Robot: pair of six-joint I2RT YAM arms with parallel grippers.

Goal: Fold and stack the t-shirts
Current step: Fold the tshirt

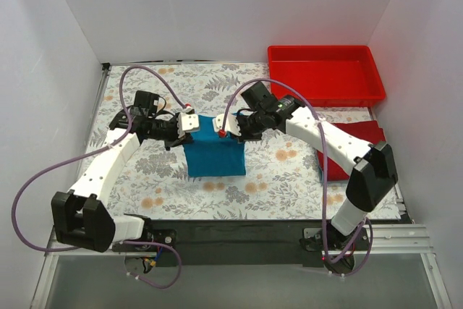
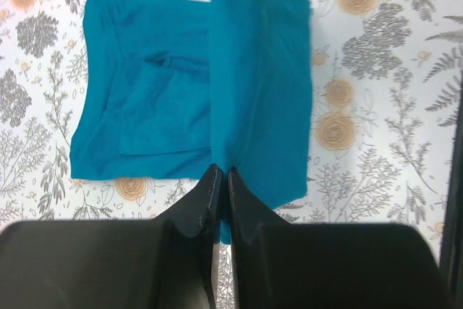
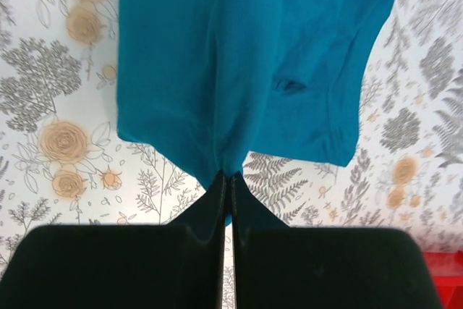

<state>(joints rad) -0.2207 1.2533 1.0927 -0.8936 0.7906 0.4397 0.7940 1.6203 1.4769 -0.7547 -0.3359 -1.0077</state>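
Note:
The teal-blue t-shirt [image 1: 214, 151] lies partly folded in the middle of the table. My left gripper [image 1: 189, 124] is shut on its near left corner and lifts that edge; the cloth [image 2: 253, 85] is pinched between the black fingers [image 2: 206, 197]. My right gripper [image 1: 221, 125] is shut on the near right corner; the cloth [image 3: 239, 70] hangs from the fingers [image 3: 249, 197]. A folded red t-shirt [image 1: 358, 137] lies at the right, under the right arm. A bluish cloth edge [image 1: 321, 164] peeks out beneath it.
A rigid red plastic tray [image 1: 325, 75] stands at the back right corner. The table wears a floral cloth [image 1: 145, 179]. White walls close in the left, back and right sides. Purple cables loop from both arms.

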